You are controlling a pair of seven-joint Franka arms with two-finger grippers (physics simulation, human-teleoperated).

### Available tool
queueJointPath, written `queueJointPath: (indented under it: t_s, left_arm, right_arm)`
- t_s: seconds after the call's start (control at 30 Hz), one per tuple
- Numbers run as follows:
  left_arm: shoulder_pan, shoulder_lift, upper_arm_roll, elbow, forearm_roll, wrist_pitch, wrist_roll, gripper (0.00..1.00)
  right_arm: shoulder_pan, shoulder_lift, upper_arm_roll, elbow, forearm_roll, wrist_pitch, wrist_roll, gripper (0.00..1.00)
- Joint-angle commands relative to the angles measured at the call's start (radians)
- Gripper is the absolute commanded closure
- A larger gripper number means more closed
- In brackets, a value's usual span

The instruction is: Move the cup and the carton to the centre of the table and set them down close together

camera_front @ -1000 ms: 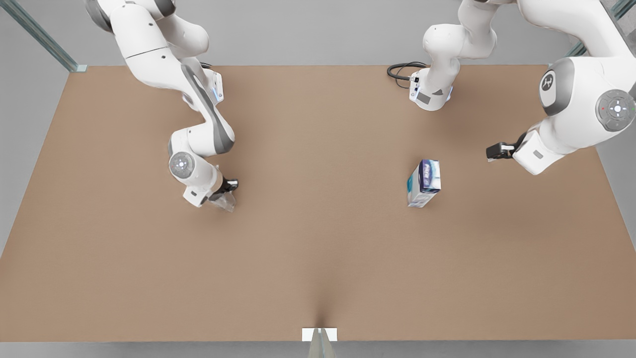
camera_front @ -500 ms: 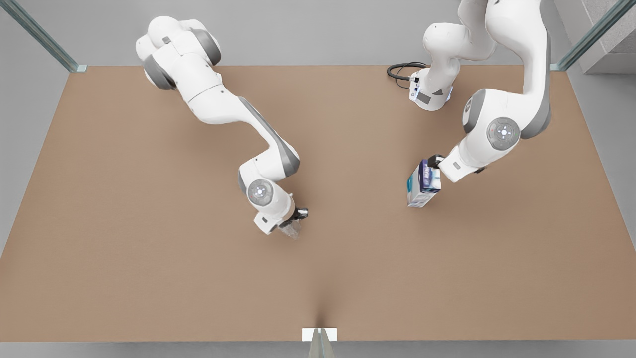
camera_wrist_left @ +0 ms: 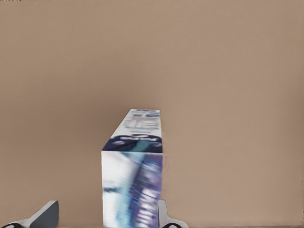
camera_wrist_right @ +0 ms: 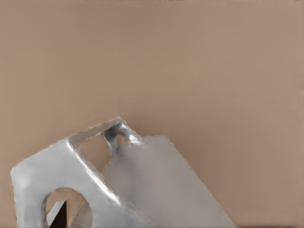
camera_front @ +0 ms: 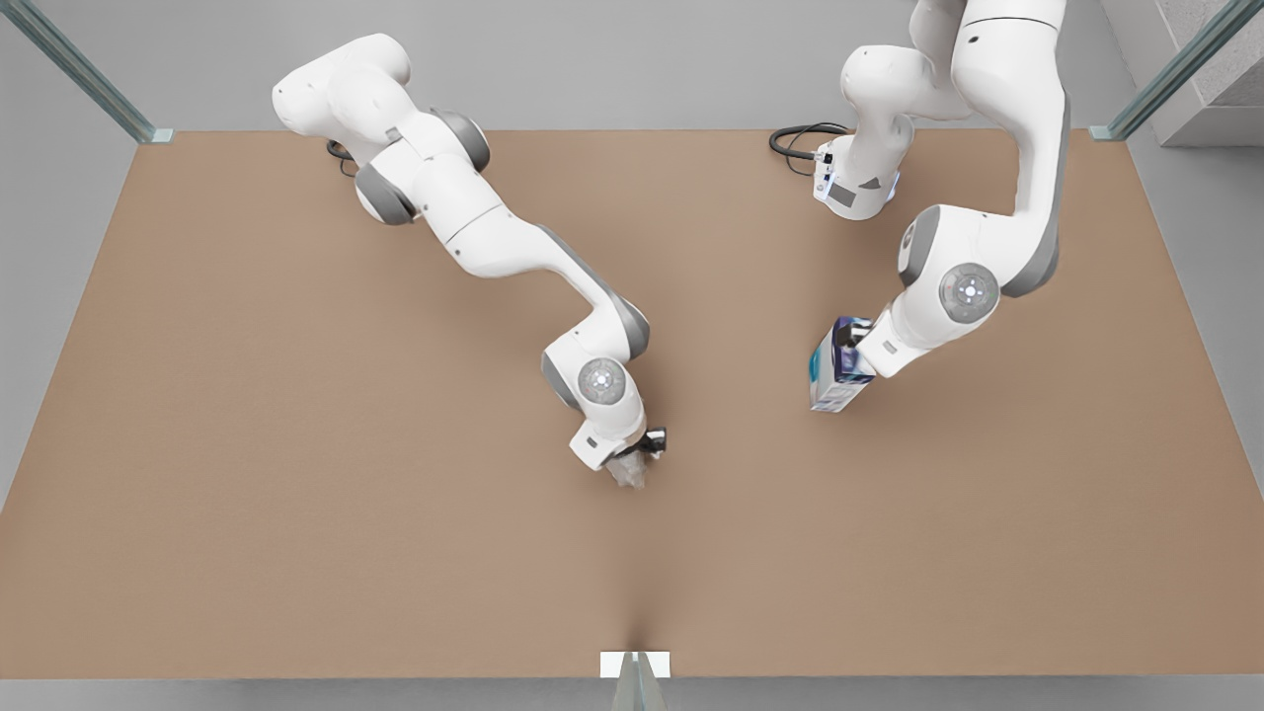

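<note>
while the right gripper (camera_front: 644, 456) has carried the cup (camera_front: 628, 472) centreward — the carton (camera_front: 839, 367) stays put.

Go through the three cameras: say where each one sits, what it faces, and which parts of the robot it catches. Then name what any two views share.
Front view: high above the table, looking down; both arms, the carton, the cup.
Left wrist view: rides the left gripper, facing the carton; one finger stands off it, the other rests beside it.
Right wrist view: rides the right gripper, facing the cup close up.
Shared: front and left wrist views show the carton; front and right wrist views, the cup.
</note>
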Motion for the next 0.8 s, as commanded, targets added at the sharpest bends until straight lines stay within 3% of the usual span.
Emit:
queueJointPath:
  t_s: [0.0,0.03,0.07,0.1,0.2,0.53,0.6,0.7,0.77]
  left_arm:
    - [0.002,0.002,0.0,0.0,0.0,0.0,0.0,0.0]
    - [0.002,0.009,0.0,0.0,0.0,0.0,0.0,0.0]
    - [0.002,0.01,0.0,0.0,0.0,0.002,0.0,0.0]
    - [0.002,0.019,0.0,0.002,0.0,0.002,0.006,0.0]
    - [0.002,0.024,0.002,0.002,0.002,0.0,0.009,0.0]
    - [0.0,0.041,0.0,0.002,0.0,0.002,0.006,0.0]
    - [0.0,0.049,0.0,0.002,0.0,0.003,0.006,0.0]
    - [-0.011,0.061,0.0,0.002,0.0,0.003,0.003,0.0]
    - [-0.012,0.065,0.002,0.002,0.0,0.003,0.003,0.0]
  right_arm:
    - [-0.001,-0.002,-0.002,-0.003,0.14,0.04,-0.082,0.79]
    - [-0.003,-0.019,-0.002,-0.003,0.143,0.012,-0.08,0.77]
    - [-0.003,-0.024,-0.002,-0.004,0.144,0.009,-0.08,0.68]
    - [-0.001,-0.025,-0.002,-0.004,0.144,0.015,-0.046,0.37]
    - [0.0,-0.025,-0.002,-0.006,0.144,0.033,-0.034,0.05]
    - [0.029,-0.111,-0.011,-0.041,0.155,0.03,-0.036,0.02]
    - [-0.017,-0.212,-0.01,-0.148,0.147,0.033,-0.051,0.01]
    - [-0.184,-0.513,-0.008,-0.43,0.143,0.03,-0.196,0.0]
    - [-0.279,-0.648,-0.019,-0.5,0.144,-0.123,-0.328,0.0]
